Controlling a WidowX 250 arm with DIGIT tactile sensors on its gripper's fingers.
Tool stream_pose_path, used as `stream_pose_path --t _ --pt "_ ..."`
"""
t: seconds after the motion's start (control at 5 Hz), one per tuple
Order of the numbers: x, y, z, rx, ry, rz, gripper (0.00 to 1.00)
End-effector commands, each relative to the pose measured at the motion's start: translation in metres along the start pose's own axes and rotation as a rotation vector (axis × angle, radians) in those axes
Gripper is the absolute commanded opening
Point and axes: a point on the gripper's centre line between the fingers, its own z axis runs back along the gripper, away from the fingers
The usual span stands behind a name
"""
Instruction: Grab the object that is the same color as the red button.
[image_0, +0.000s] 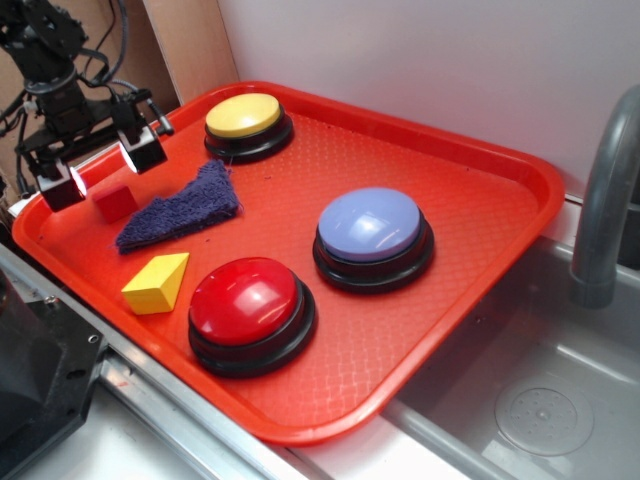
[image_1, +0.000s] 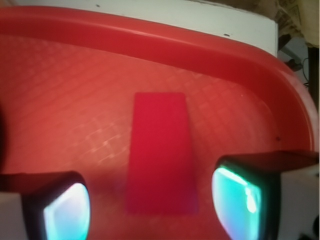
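A big orange-red tray sits beside a grey sink with a grey tap. The claw hangs over the far left corner of the tray, and its two fingers are wide apart with nothing between them but air. The little red block lies on the tray right under the claw, near the left edge. In the wrist view the red block shows in the gap between the two finger pads, and neither pad touches it. Just beside the block lies a purple cloth scrap, a bit closer to the middle of the tray. A yellow wedge block sits near the front left edge, apart from the cloth. The red button is close to the front edge, just beside the yellow wedge, and it is shiny with a black round base. A pale blue button sits near the middle of the tray. A yellow button sits at the far edge, not far from the claw. The red block is much smaller than any of the buttons and has the same colour as the red one.
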Motion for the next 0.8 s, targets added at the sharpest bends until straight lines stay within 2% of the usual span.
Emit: stream_pose_path --t 0.0,0.2,0.4,0.6 --pt "0.0239 0.009 -0.0109 -0.018 0.023 0.013 1.0" --pt "0.0235 0.01 -0.0124 -0.034 0.038 0.013 1.0" --pt "0.0261 0.0094 -0.0158 -0.018 0.071 0.013 0.18" --pt "0.0325 0.0105 -0.0135 -0.011 0.044 0.003 0.0"
